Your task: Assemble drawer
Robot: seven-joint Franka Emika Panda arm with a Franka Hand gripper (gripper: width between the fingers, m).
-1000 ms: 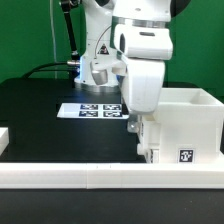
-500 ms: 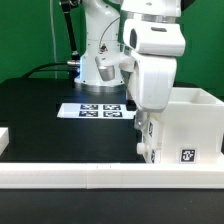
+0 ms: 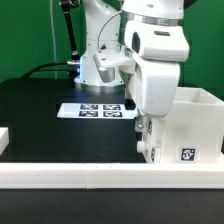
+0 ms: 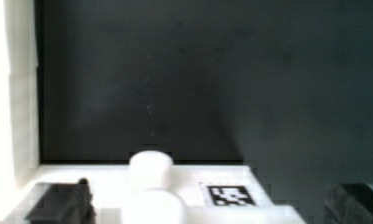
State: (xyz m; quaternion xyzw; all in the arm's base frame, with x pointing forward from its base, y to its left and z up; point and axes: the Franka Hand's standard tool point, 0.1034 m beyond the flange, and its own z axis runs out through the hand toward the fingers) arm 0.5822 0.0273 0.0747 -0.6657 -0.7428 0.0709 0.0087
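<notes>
The drawer's tall white housing (image 3: 190,125) stands at the exterior view's right, open side up, with a square tag (image 3: 185,155) on its near face. My gripper (image 3: 141,130) hangs low against the housing's left side, where a white part (image 3: 146,143) juts out. In the wrist view the gripper (image 4: 211,205) is open, its dark fingers (image 4: 58,202) far apart. Between them lies a white part with a round knob (image 4: 151,166) and a tag (image 4: 231,195). I cannot tell whether the fingers touch it.
The marker board (image 3: 97,109) lies on the black table behind the gripper. A long low white rail (image 3: 90,178) runs along the front edge and shows in the wrist view (image 4: 5,100). A small white piece (image 3: 4,136) sits at the far left.
The arm's wrist and gripper body have shifted toward the exterior view's right, closer over the housing. The housing has not moved.
</notes>
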